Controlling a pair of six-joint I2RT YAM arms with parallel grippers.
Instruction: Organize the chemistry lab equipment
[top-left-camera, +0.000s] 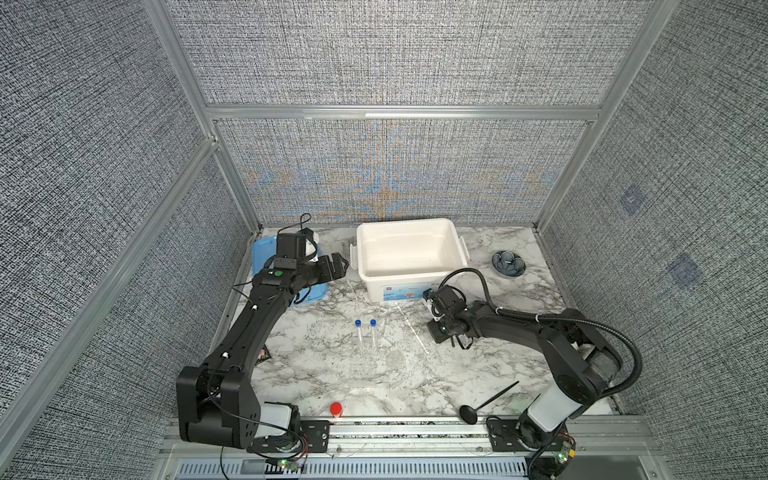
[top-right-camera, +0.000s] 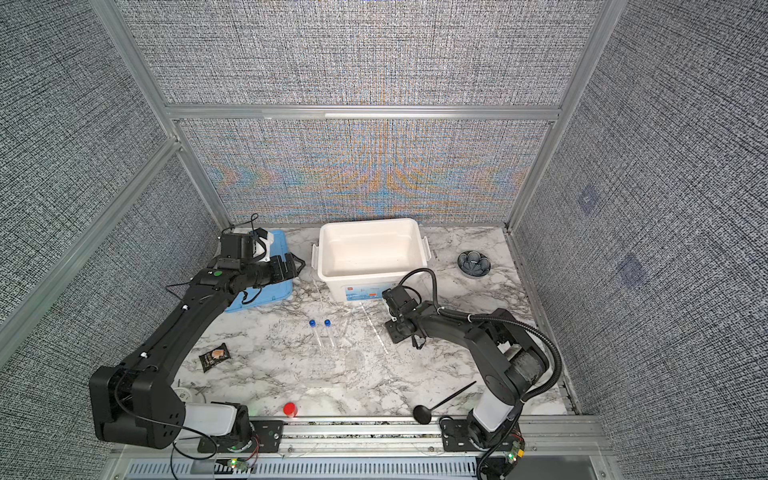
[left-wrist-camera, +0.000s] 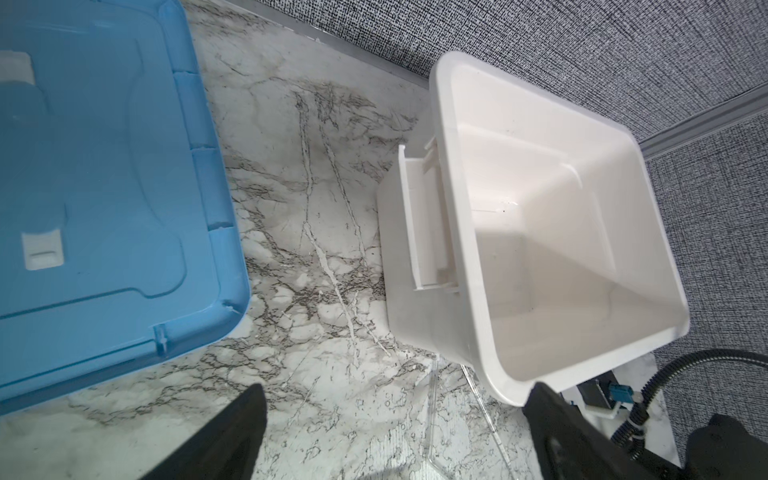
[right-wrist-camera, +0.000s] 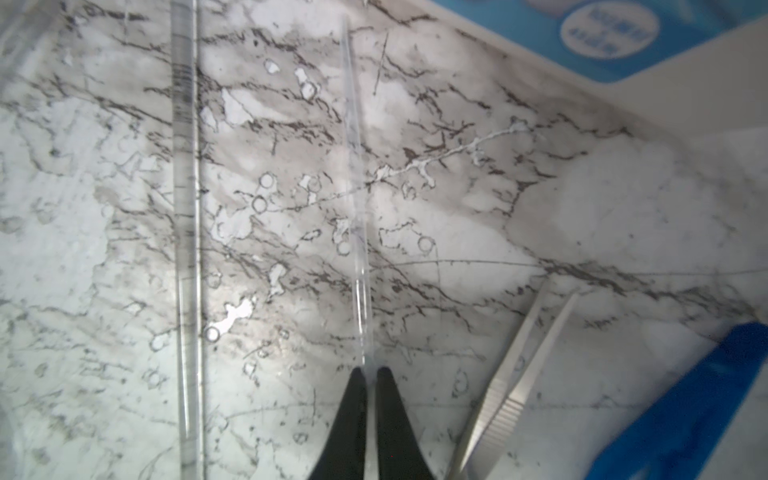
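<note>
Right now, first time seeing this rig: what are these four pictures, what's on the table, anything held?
Two black robot arms with two-finger grippers work over a marble table. Two pictures look down from one overhead stereo camera; two come from wrist cameras. Lying there: white bin, blue lid, two blue-capped tubes, silver tweezers, black ladle. The left gripper is open and empty, above the gap between lid and bin. The right gripper is shut on the end of a thin clear rod lying on the table.
</note>
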